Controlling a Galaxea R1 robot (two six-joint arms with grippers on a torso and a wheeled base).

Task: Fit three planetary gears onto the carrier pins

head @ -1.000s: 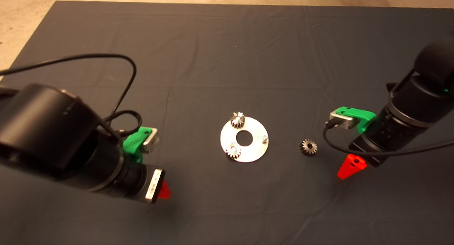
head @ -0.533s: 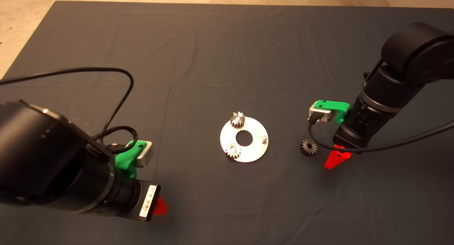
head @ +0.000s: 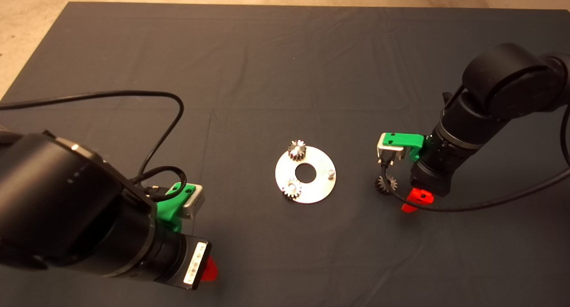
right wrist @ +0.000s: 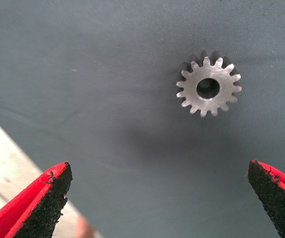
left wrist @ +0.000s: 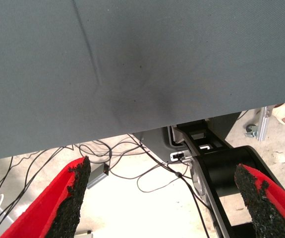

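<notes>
Right hand (right wrist: 159, 198) hovered wide open and empty above the loose planetary gear (right wrist: 209, 89); off-centre descent could knock it aside. Left hand (left wrist: 164, 198) waited open.

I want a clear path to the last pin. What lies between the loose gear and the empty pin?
Only bare mat and the disc's rim lie between the loose gear and the empty pin, per the head view.
</notes>
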